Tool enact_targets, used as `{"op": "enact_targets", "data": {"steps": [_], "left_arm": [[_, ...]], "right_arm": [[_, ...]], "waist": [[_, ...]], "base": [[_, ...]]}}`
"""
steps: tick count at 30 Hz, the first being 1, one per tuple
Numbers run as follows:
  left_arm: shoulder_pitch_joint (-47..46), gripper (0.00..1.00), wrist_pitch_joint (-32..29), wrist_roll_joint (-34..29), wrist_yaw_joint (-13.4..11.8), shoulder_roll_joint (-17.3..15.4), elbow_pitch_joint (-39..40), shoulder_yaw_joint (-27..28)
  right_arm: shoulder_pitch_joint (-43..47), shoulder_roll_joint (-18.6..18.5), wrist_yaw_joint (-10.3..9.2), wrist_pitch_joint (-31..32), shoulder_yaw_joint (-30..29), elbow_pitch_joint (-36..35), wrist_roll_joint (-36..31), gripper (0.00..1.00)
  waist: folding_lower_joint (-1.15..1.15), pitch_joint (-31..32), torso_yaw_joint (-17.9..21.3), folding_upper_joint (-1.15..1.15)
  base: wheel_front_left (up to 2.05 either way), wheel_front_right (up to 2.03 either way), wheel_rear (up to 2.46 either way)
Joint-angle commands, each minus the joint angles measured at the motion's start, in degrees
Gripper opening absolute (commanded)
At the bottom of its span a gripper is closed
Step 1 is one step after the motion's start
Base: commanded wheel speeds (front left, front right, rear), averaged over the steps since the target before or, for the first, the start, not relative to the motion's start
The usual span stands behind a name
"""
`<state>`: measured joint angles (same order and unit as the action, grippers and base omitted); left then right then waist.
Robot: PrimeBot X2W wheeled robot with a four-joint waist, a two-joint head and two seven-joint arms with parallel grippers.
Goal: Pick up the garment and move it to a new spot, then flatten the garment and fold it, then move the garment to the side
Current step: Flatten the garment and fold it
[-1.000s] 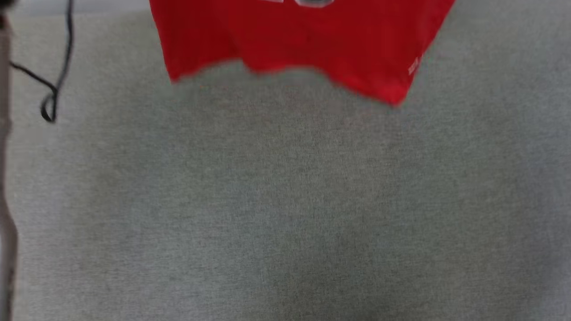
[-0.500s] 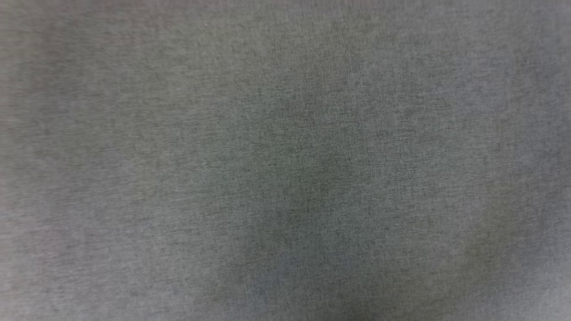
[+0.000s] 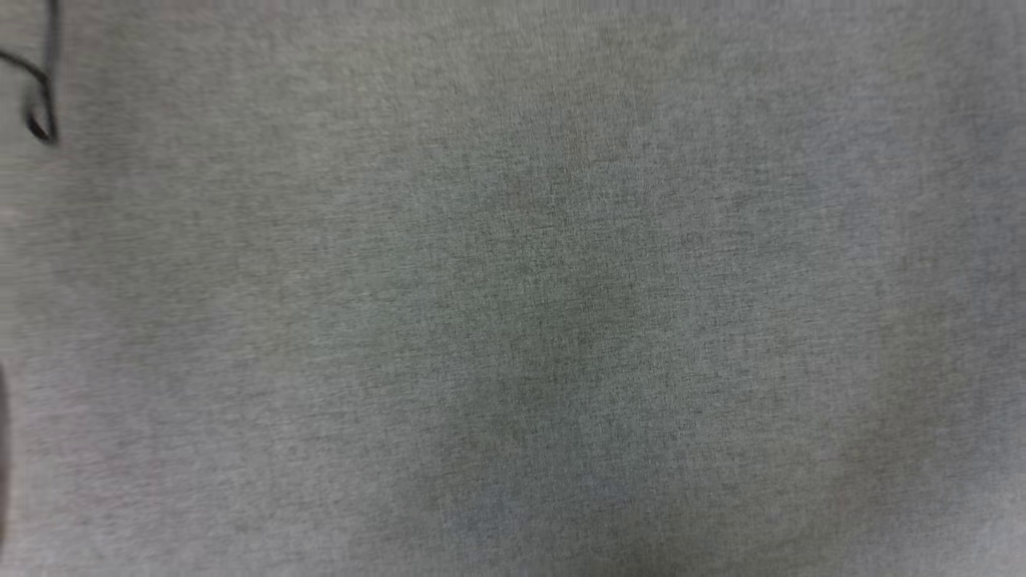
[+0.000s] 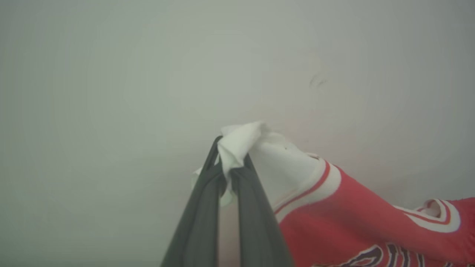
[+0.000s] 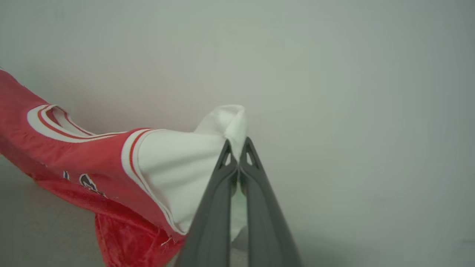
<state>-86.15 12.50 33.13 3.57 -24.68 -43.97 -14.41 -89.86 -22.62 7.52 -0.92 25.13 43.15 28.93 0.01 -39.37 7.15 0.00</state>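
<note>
In the left wrist view my left gripper [image 4: 229, 168] is shut on the edge of a white sleeve of the garment [image 4: 356, 222], a red jersey with red-and-white striped trim and black lettering, which stretches away to the lower right. The right wrist view has my right gripper [image 5: 237, 150] shut on the other white sleeve of the garment [image 5: 92, 163], whose red body hangs off to the left and sags below. The jersey is held up between both grippers in front of a plain pale wall.
The head view looks down on a grey fabric surface [image 3: 561, 320]. A black cable loop [image 3: 40, 104] lies at its upper left corner. A plain pale wall [image 4: 148, 74] stands behind the grippers in both wrist views.
The head view has shifted: a second ago the jersey's red hem hung at its top edge, now it is out of that picture. The cable loop sits higher and further left.
</note>
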Motion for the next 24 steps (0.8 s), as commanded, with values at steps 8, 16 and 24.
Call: {"op": "enact_targets", "data": {"steps": [8,16,24], "left_arm": [[21.2,0.00,2.7,3.6,2.2,2.3,1.7,3.4],[52.1,0.00,2.8,4.1,0.0,5.8,14.4,8.7],[78.0,0.00,-0.5,3.9,-5.9,6.4,26.3,8.1]], "right_arm": [[18.7,-4.6,-0.06,0.1,5.0,-0.5,8.2,0.00],[43.8,-8.4,-0.08,3.6,4.8,-4.6,12.2,0.00],[67.4,-7.6,-0.08,7.6,-1.0,-10.9,12.9,0.00]], "waist": [[-0.01,13.3,-3.4,0.00],[-0.01,26.2,-4.7,0.00],[-0.01,33.8,-5.5,0.00]], "base": [[0.00,0.00,0.00],[0.00,0.00,0.00],[0.00,0.00,0.00]]}}
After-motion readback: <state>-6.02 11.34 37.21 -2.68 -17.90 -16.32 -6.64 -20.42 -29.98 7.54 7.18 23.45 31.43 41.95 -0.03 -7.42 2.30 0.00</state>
